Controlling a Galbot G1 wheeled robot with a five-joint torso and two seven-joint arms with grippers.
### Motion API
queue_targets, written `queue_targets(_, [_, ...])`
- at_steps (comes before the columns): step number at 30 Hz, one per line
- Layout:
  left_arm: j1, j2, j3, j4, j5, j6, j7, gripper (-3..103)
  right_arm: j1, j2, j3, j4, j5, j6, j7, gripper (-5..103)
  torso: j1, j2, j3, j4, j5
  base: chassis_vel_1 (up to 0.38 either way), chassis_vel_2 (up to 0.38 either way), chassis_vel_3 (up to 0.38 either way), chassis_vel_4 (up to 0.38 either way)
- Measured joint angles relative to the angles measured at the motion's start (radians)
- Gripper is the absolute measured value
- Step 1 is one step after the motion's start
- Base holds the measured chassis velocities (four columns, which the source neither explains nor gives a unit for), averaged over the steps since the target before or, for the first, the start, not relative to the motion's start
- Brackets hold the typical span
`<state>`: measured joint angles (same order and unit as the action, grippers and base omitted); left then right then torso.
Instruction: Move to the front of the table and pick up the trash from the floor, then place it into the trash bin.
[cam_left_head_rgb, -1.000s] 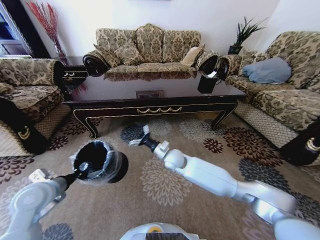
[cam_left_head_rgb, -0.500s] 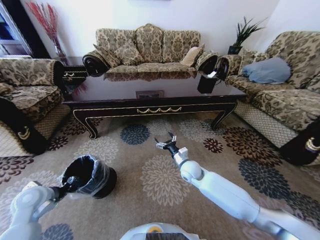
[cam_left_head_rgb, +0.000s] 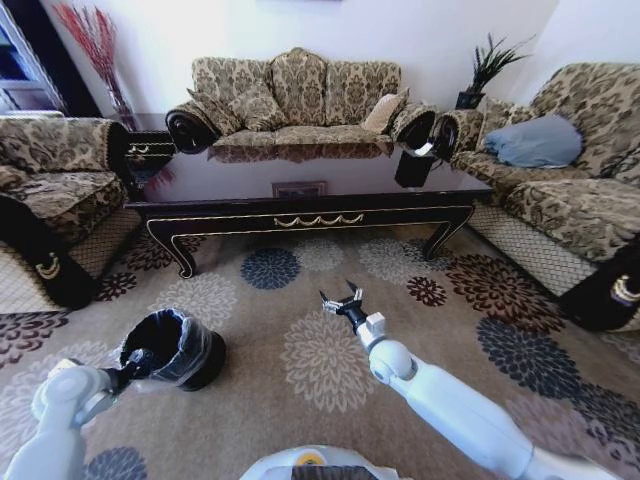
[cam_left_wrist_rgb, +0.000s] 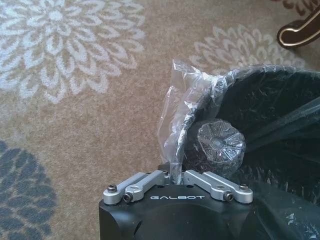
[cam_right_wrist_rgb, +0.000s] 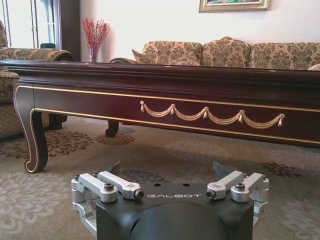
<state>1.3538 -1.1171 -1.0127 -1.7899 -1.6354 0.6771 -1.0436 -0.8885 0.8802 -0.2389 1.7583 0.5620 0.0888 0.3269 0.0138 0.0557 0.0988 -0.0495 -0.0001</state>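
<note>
The long low bench (cam_left_head_rgb: 300, 185) of glossy dark brown wood stands across the far side of the carpet, its top mirror-smooth, its front rail edged with gold lines and a looped gold swag, its curved legs ending in scrolled feet. Brocade-patterned sofas close it in on three sides.

On the patterned, short-pile floral carpet (cam_left_head_rgb: 330, 370) before it sits the small round black trash bin (cam_left_head_rgb: 178, 346), tipped toward the robot, lined with a crinkled clear plastic bag (cam_left_wrist_rgb: 185, 107) folded over its rim. The left hand (cam_left_head_rgb: 128, 376) is at the bin's near rim; in the left wrist view its silver fingers (cam_left_wrist_rgb: 137, 184) are drawn close together, pinching the film and rim edge between them. A crumpled, shiny round object (cam_left_wrist_rgb: 220, 143) shows just inside the bin's dark wall.

The right hand (cam_left_head_rgb: 340, 300) reaches out low over the carpet, pointing at the bench's front, well apart from the bin. Its dark fingers are spread wide with nothing between them; in the right wrist view (cam_right_wrist_rgb: 172, 172) the tips frame bare carpet below the gold-trimmed rail. Open carpet lies between this hand, the bench legs and the sofas on both sides.
</note>
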Motion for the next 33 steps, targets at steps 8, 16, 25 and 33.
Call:
queue_targets(8, [-0.021,0.013,0.011,0.039,0.033,-0.005,0.027,-2,-0.015,-0.006,0.026,-0.002,-0.001,0.008,-0.007,100,0.0,0.0,0.0,0.0001,0.0001,0.0,0.0,0.0,0.0])
queue_targets(16, [0.01,0.008,0.004,-0.005,0.078,-0.023,0.064,19,-0.029,-0.007,0.041,0.0,-0.006,0.012,-0.009,100,0.0,0.0,0.0,0.0004,0.0005,0.0,0.0,0.0,0.0])
queue_targets(25, [0.114,-0.018,-0.016,-0.151,0.289,-0.078,0.115,52,-0.083,-0.014,0.115,0.032,-0.01,0.015,-0.012,100,0.0,0.0,0.0,-0.0002,-0.0001,0.0,0.0,0.0,0.0])
queue_targets(33, [0.374,-0.047,-0.147,-0.37,0.813,-0.358,0.718,84,-0.119,-0.003,0.217,0.03,0.027,0.03,-0.012,100,0.0,0.0,0.0,0.0008,0.0006,0.0,0.0,0.0,0.0])
